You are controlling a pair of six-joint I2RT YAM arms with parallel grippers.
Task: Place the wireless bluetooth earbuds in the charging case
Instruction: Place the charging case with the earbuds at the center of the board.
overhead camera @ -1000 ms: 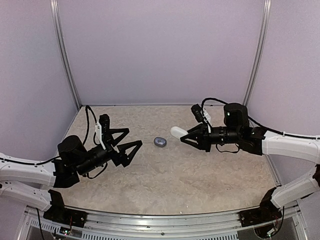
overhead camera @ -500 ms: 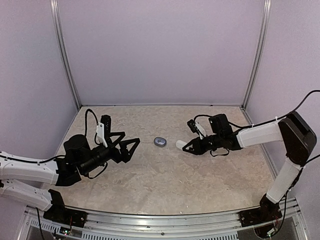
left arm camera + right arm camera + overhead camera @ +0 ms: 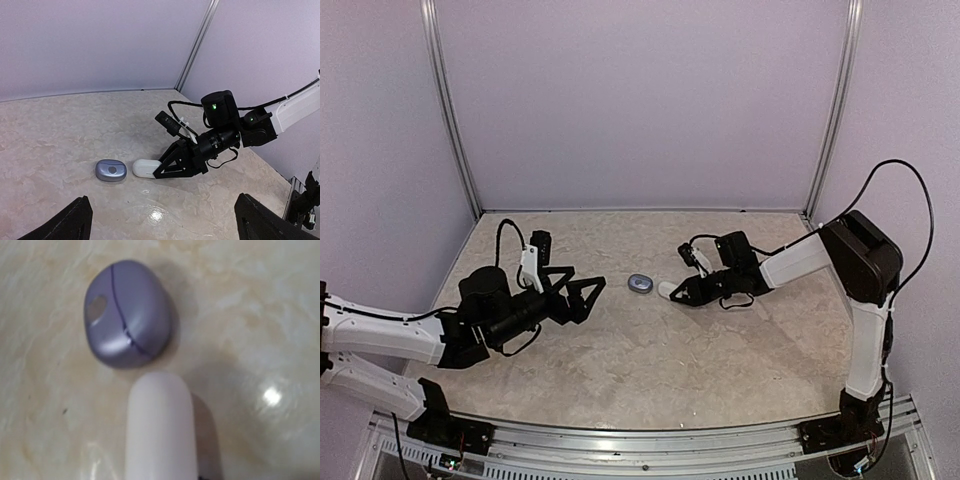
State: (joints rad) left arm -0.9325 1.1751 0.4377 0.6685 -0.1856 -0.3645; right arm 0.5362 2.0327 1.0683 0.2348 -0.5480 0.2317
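Note:
A closed grey-blue pebble-shaped case (image 3: 640,284) lies on the table's middle; it also shows in the left wrist view (image 3: 111,170) and the right wrist view (image 3: 129,315). My right gripper (image 3: 682,293) is shut on a closed white case (image 3: 668,291) and holds it flat, down at the table surface, just right of the grey case with a small gap. The white case also shows in both wrist views (image 3: 145,168) (image 3: 160,430). My left gripper (image 3: 588,280) is open and empty, left of the grey case. No earbuds are in view.
The marbled beige table (image 3: 650,350) is walled by lilac panels with metal posts at the back corners (image 3: 470,200) (image 3: 817,190). The right arm's cable (image 3: 905,180) loops above its elbow.
My right arm has reached left and lowered, bringing the white case from mid-air down to the table beside the grey case. My left gripper has edged slightly right.

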